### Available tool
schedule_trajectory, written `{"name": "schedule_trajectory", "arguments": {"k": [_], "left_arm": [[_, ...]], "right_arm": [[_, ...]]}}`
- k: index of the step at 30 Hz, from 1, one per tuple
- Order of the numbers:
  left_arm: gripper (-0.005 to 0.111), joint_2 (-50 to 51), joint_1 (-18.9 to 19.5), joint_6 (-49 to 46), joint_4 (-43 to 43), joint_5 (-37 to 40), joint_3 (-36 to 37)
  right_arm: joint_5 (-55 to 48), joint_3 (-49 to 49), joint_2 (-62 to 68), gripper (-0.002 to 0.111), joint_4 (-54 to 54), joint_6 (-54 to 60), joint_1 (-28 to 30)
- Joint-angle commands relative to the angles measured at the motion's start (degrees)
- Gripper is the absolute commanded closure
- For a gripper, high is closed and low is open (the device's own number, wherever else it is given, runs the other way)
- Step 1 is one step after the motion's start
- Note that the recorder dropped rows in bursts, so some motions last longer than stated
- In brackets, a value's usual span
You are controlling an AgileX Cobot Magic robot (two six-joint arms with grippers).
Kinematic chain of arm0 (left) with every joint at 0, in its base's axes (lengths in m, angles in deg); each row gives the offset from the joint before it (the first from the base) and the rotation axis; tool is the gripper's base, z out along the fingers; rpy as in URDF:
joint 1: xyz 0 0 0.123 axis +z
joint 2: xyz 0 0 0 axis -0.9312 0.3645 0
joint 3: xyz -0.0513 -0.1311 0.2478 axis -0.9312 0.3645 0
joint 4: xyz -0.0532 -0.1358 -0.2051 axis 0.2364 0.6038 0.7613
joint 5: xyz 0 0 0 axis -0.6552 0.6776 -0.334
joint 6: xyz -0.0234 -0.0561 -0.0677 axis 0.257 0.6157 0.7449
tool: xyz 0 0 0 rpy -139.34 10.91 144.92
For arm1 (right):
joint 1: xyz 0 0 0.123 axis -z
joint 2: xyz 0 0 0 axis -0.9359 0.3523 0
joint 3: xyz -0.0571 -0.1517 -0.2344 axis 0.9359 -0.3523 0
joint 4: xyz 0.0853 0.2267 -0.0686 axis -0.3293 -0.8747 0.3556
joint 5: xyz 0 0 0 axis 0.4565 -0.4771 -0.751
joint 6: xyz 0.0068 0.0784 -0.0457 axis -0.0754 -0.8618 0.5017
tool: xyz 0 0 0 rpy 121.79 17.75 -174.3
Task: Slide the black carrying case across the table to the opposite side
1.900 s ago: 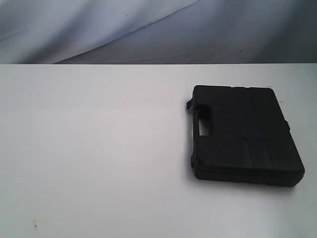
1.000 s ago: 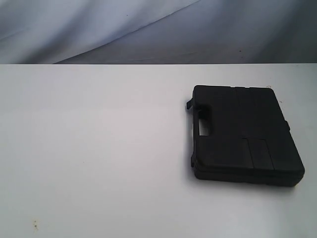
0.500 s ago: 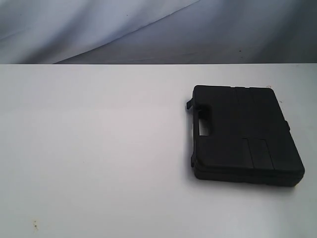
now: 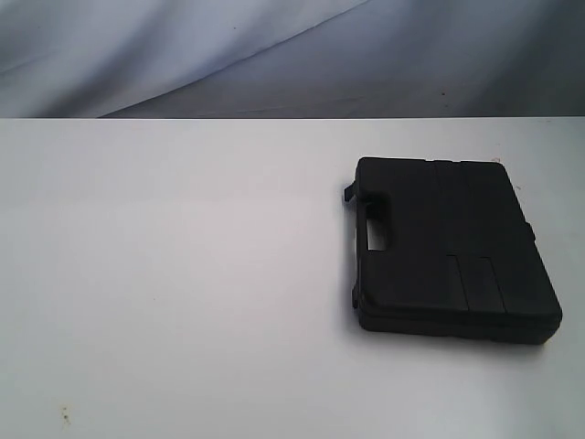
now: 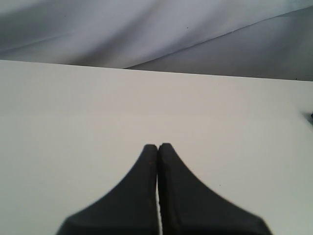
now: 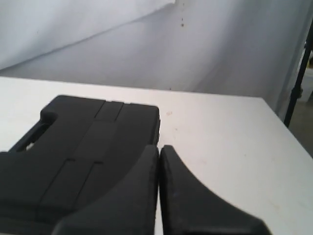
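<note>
The black carrying case [image 4: 448, 247] lies flat on the right half of the white table [image 4: 183, 274], its handle cut-out facing left. In the right wrist view the case [image 6: 83, 147] fills the area beside my right gripper [image 6: 159, 148], which is shut and empty, hovering by the case's long edge; whether it touches cannot be told. My left gripper [image 5: 158, 146] is shut and empty over bare table [image 5: 73, 112], away from the case. Neither gripper shows in the exterior view.
A grey-white cloth backdrop [image 4: 183, 55] hangs behind the table's far edge. A black stand leg [image 6: 299, 78] rises beyond the table's right edge. A tiny speck [image 4: 64, 413] marks the near left of the tabletop.
</note>
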Motion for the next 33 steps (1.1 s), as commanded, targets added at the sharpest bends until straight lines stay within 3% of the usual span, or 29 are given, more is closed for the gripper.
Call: {"name": "schedule_trajectory", "arguments": {"k": [1, 9, 17, 25, 33], "left_arm": [[0.107, -0.17, 0.19, 0.07, 0.01, -0.16, 0.23], [0.107, -0.17, 0.19, 0.07, 0.01, -0.16, 0.23], [0.107, -0.17, 0.19, 0.07, 0.01, -0.16, 0.23], [0.107, -0.17, 0.19, 0.07, 0.01, -0.16, 0.23], [0.107, -0.17, 0.19, 0.07, 0.01, -0.16, 0.23]], "right_arm": [[6.53, -0.22, -0.28, 0.108, 0.14, -0.14, 0.46], [23.36, -0.22, -0.28, 0.108, -16.50, -0.92, 0.46], [23.84, -0.22, -0.28, 0.108, -35.04, -1.01, 0.46], [22.37, 0.08, -0.28, 0.108, -23.77, 0.51, 0.46], [17.72, 15.08, -0.28, 0.108, -9.41, 0.86, 0.46]]}}
